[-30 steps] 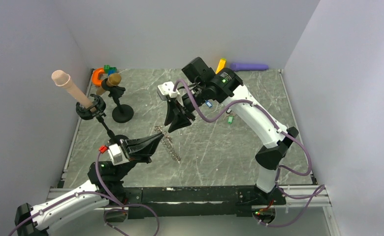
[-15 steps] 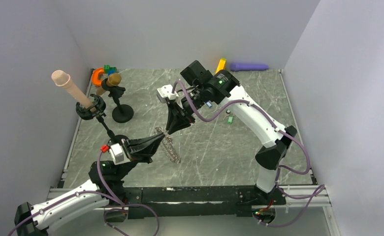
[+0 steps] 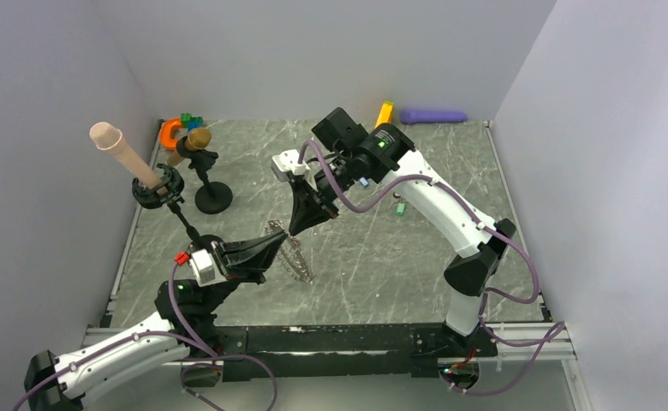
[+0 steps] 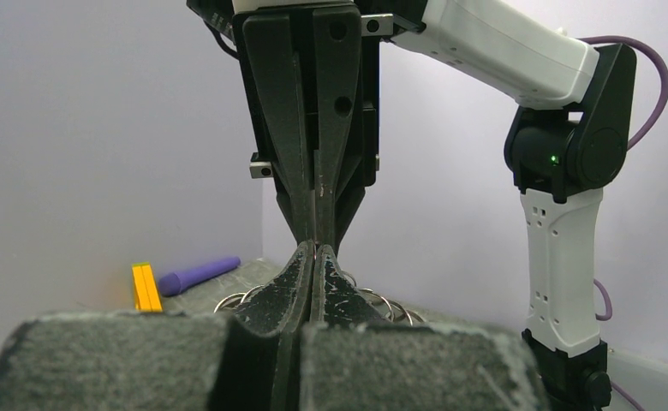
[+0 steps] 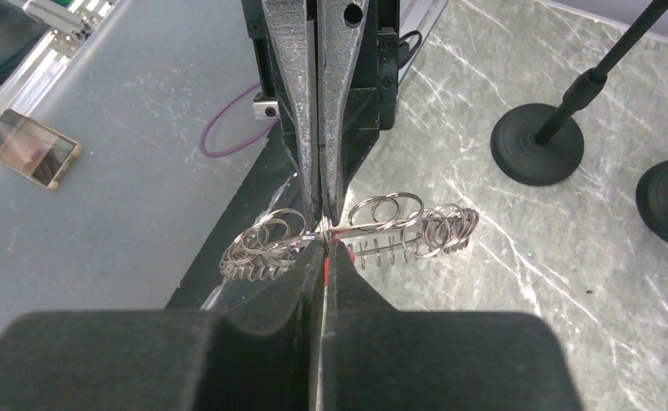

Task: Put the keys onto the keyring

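The left arm (image 3: 125,351) is stretching in low from the near-left corner, its forearm nearly level and its left claw (image 3: 279,236) pointing toward the middle of the worktop (image 3: 382,257). The right arm (image 3: 446,205) is arching up from its base, bending over at the elbow and angling its right claw (image 3: 295,228) slightly down and to the left, so the two claws are meeting tip to tip.

The left claw is squeezing fully together on the keyring (image 5: 390,218), pinching a strand at its middle. The right claw is standing very narrow, its fingers almost touching and nipping the same strand right against the left tips. A red sliver (image 5: 324,267) is showing between the right fingers, and what it is cannot be told.

The keyring is looking like a tangle of thin silver rings, fanning out to both sides of the pinch and hanging well above the worktop. A green key (image 3: 401,208) is lying on the worktop beside the right forearm, well apart from the keyring.
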